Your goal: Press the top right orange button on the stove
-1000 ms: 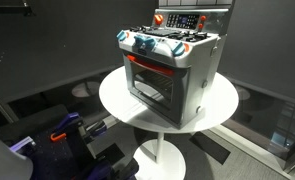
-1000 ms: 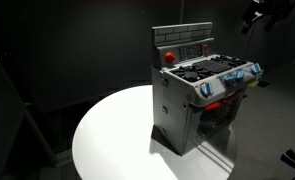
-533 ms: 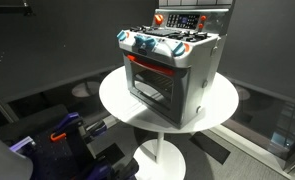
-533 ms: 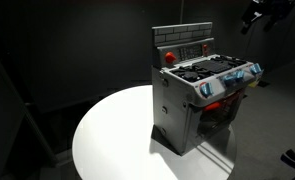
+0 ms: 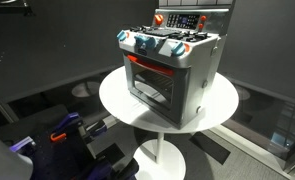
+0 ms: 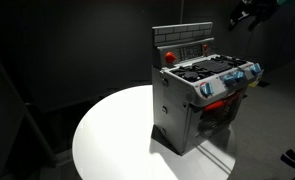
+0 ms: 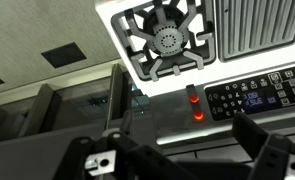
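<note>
A grey toy stove (image 5: 172,70) (image 6: 197,95) stands on a round white table (image 5: 117,100) (image 6: 117,130). Its back panel carries orange buttons (image 5: 158,19) (image 6: 169,57). In the wrist view I look down on the stove top: a burner (image 7: 167,40), and two small orange buttons (image 7: 192,98) (image 7: 198,113) next to a dark display panel (image 7: 252,95). My gripper (image 7: 182,155) is open and empty, its two black fingers spread wide, hovering above the back panel and touching nothing. In an exterior view it hangs high beyond the stove (image 6: 247,12).
A ribbed grill plate (image 7: 257,30) lies beside the burner. Blue and orange knobs (image 5: 152,44) (image 6: 227,85) line the stove's front. The oven door (image 5: 149,85) is shut. Dark floor and equipment (image 5: 67,135) surround the table.
In an exterior view the gripper has shifted slightly left, towards the stove's back panel. The stove has not moved.
</note>
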